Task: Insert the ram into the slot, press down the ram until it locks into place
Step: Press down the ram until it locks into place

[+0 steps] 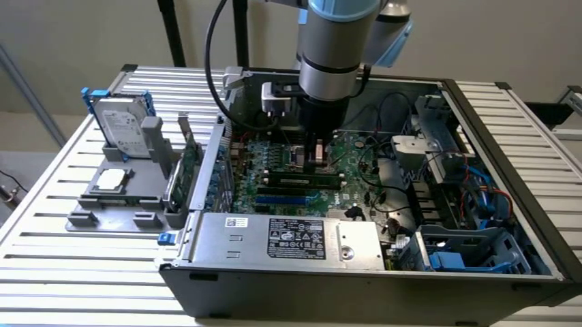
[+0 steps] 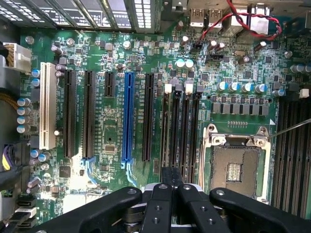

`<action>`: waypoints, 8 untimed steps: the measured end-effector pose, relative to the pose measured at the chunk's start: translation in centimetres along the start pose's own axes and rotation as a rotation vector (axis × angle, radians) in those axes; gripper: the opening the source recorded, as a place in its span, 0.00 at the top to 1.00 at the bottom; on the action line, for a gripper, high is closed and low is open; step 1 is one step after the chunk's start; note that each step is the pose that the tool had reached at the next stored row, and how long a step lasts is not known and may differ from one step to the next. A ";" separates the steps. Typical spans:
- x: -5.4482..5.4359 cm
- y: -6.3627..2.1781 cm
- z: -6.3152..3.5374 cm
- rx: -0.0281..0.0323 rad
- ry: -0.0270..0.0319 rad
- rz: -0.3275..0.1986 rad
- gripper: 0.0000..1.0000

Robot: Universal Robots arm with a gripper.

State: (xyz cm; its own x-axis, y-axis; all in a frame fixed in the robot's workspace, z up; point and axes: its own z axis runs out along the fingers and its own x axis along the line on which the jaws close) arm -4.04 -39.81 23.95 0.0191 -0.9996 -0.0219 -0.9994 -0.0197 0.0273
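Hovering low over the motherboard (image 1: 272, 153), fingers pressed together on nothing visible, the gripper (image 2: 171, 177) sits near the ram (image 1: 304, 181), which apparently stands in the slot (image 1: 264, 182); locking cannot be told.

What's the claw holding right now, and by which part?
Cannot be told: the claw sits just above the black slots, its grip zone hidden.

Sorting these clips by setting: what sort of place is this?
Probably a robotics lab bench for computer assembly: an open PC case on a slatted metal table, the robot's gripper over the motherboard.
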 end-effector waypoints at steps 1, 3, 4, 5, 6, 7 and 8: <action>0.0 0.00 0.10 0.0000 0.0000 0.000 0.89; 0.0 -0.01 0.30 0.0000 0.0001 0.000 0.89; 0.0 -0.01 0.42 0.0000 0.0000 0.000 0.89; 0.0 -0.01 0.54 0.0000 0.0001 0.000 0.89; 0.0 -0.02 0.68 0.0000 0.0000 0.000 0.89; 0.0 -0.02 0.82 -0.0001 0.0002 0.000 0.89; 0.0 -0.02 0.96 -0.0004 0.0010 0.000 0.89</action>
State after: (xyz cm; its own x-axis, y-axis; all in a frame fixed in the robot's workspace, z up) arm -4.05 -39.83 22.99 0.0192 -0.9996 -0.0209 -0.9994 -0.0198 0.0277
